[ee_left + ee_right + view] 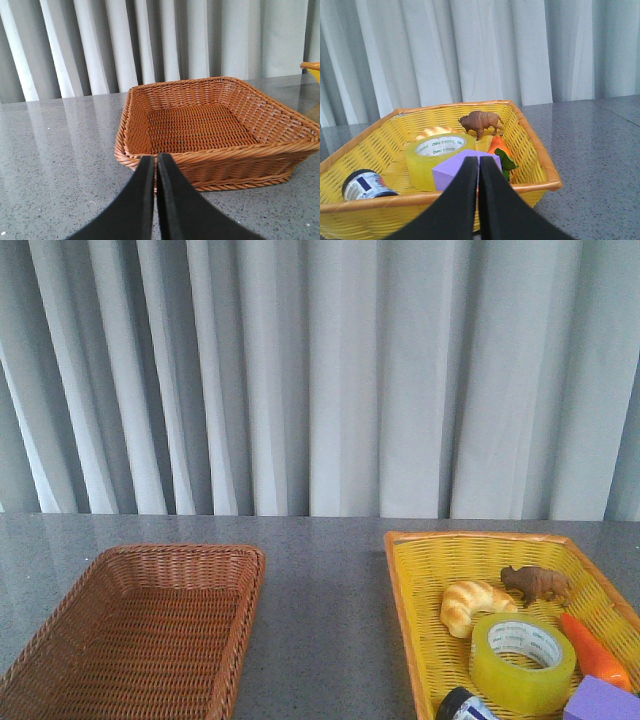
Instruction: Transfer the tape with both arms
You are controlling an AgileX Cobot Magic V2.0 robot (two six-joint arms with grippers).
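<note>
The yellow-green tape roll [522,660] with a white printed core lies flat in the yellow basket [415,610] at the right. It also shows in the right wrist view [432,157], behind a purple block [455,172]. My right gripper [479,161] is shut and empty, outside the basket's near rim, apart from the tape. My left gripper [156,159] is shut and empty, just outside the near rim of the empty brown basket [280,145]. Neither arm shows in the front view.
The yellow basket also holds a croissant [472,602], a brown bison figure [538,583], an orange carrot [596,650], the purple block [603,702] and a small dark blue-white round object [465,707]. The brown basket [60,630] sits left on the grey table. Curtains hang behind.
</note>
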